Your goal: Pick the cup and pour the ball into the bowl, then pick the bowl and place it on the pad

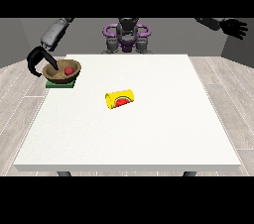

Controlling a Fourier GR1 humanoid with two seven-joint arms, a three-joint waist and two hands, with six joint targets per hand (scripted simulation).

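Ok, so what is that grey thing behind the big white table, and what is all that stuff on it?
That is a grey robot with two arms, seen from a camera across the white table. Near the view's left, a brown wooden bowl holding a small red ball sits on a green square pad. The black hand at the view's left curls around the bowl's rim. A yellow cup with a watermelon picture lies on its side mid-table. The black hand at the view's right hangs open in the air, holding nothing.

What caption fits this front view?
Bowl with red ball sits on the green pad; yellow cup lies on its side.
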